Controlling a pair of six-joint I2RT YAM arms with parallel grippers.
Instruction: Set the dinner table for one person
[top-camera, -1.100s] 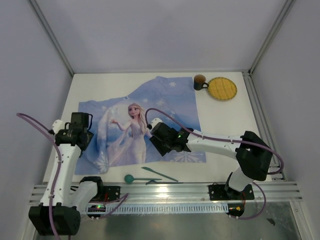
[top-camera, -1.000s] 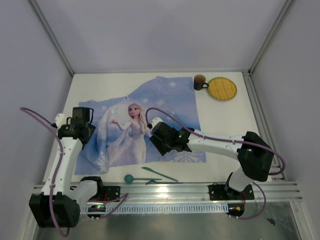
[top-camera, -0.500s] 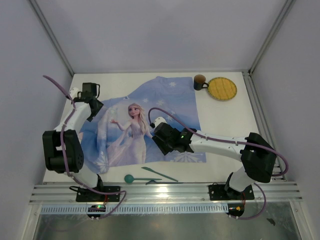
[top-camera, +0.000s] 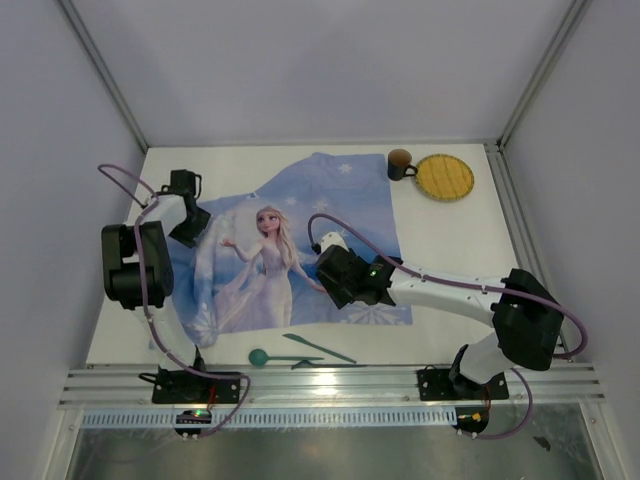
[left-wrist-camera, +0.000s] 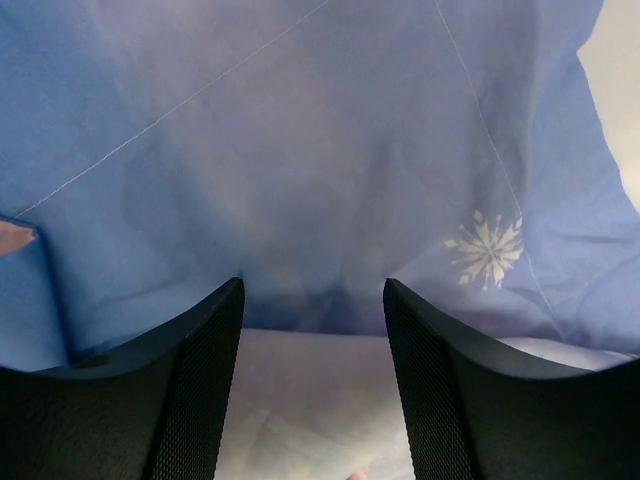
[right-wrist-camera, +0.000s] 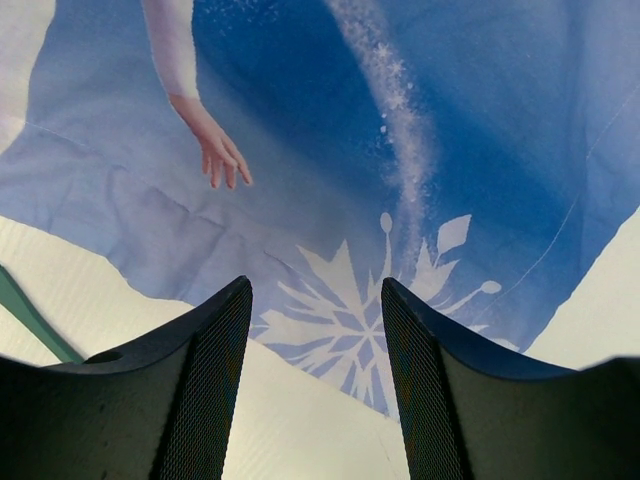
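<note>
The left hand (left-wrist-camera: 313, 300) and right hand (right-wrist-camera: 316, 295) hang over the blue cloth (top-camera: 350, 215), both spread apart, seemingly gripping nothing.

Bare counter (top-camera: 455, 240) lies open to the right of the cloth (top-camera: 330, 200), though the right arm (top-camera: 440, 290) reaches across its near part. A cup (top-camera: 400, 163) and a yellow disc (top-camera: 444, 177), just beside each other, fill the far right corner. Green cutlery (top-camera: 258, 356) lines the near edge, and walls (top-camera: 320, 70) close three sides.
</note>
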